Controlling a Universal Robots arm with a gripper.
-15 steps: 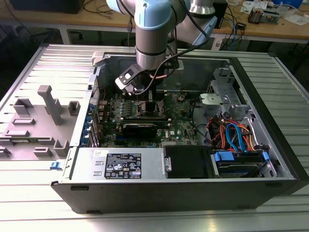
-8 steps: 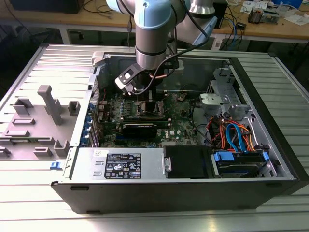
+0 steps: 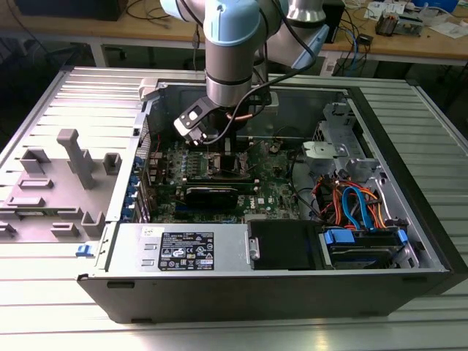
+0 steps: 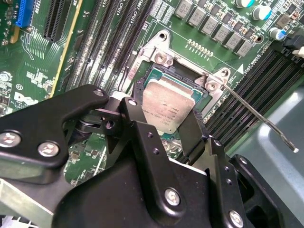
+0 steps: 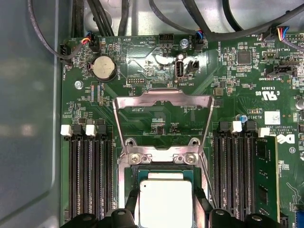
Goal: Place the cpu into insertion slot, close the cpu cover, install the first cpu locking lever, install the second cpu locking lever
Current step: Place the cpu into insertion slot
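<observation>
The claw [image 4: 166, 121] grips the cpu [image 4: 167, 102] at the slot [image 4: 153, 71]; the cover [image 5: 164, 95] is open. To my eye, the chip needs to sit level with its corners matched.

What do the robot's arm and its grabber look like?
The arm is a round silvery tube with light-blue caps, and black cables loop beside it. The gripper is black, built of chunky plates joined by shiny silver screws.

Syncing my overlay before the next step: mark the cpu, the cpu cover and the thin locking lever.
cpu [image 5: 165, 203], first wrist view, middle of its silvery top.
cpu cover [image 5: 164, 98], first wrist view, frame bar opposite its hinge.
locking lever [image 4: 256, 113], second wrist view, midway along the rod.
</observation>
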